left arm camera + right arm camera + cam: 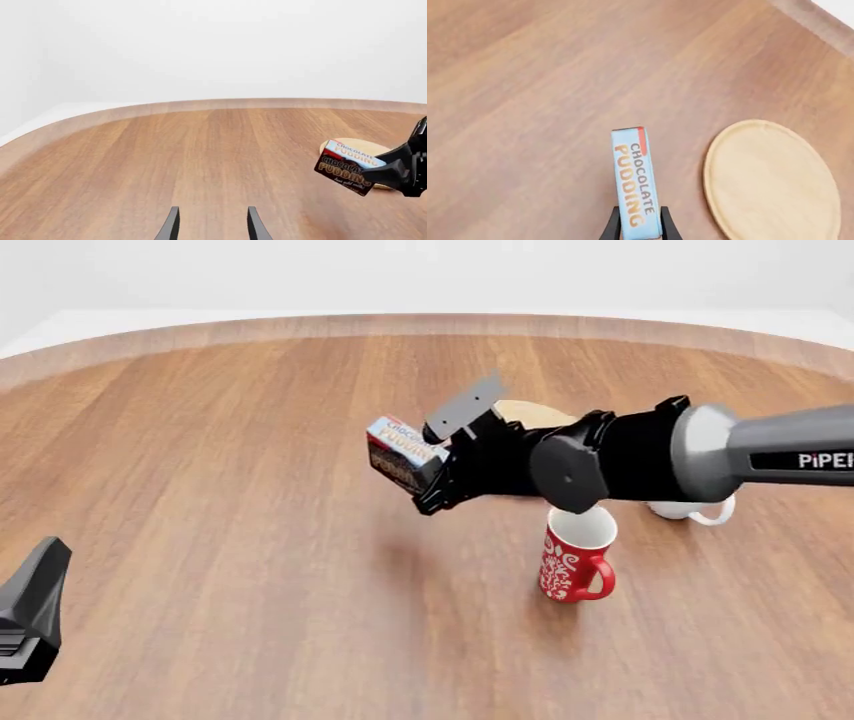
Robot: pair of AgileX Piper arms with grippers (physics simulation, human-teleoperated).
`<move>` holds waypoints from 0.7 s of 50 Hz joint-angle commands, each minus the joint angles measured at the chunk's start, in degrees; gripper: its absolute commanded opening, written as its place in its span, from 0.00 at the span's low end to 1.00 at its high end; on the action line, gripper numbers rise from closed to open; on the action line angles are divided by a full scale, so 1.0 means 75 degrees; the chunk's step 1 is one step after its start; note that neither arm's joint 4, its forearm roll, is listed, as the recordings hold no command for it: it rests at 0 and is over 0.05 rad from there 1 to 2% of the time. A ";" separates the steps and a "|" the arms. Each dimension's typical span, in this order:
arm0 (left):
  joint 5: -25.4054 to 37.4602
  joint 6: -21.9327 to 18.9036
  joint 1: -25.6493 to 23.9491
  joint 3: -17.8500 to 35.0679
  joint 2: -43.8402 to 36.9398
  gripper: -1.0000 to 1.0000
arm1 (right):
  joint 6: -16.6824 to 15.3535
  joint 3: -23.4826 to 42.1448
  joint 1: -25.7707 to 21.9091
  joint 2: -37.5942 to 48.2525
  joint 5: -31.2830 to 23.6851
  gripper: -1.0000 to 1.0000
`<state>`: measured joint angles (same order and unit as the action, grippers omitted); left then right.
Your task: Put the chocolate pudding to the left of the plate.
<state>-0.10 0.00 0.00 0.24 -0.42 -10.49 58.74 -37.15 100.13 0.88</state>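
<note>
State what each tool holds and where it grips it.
The right tool holds the chocolate pudding by one end, fingers across its narrow sides, lifted off the table. The left tool is open and holds nothing.

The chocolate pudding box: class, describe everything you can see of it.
The chocolate pudding is a small rectangular carton: dark brown front, light blue top with orange lettering, red edges. It hangs tilted above the wooden table, clamped at one end by the right pincer, left of the plate and touching nothing else.

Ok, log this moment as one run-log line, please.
right gripper: shut on chocolate pudding, held above table | plate: bare | left gripper: open, idle | placement: not yet done
</note>
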 commanded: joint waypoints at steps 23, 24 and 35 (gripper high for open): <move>0.0000 0.0000 0.0000 0.0000 0.0000 1.00 | -0.0469 0.2117 0.0516 0.0516 -0.1262 0.00; 0.0000 0.0000 0.0000 0.0000 0.0000 1.00 | -0.0476 0.2192 0.0514 0.0577 -0.1287 0.00; 0.0000 0.0000 0.0000 0.0000 0.0000 1.00 | -0.0493 0.3071 0.0532 0.1088 -0.1732 0.00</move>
<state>-0.10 0.00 0.00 0.24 -0.42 -14.55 75.89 -33.52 105.06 -9.27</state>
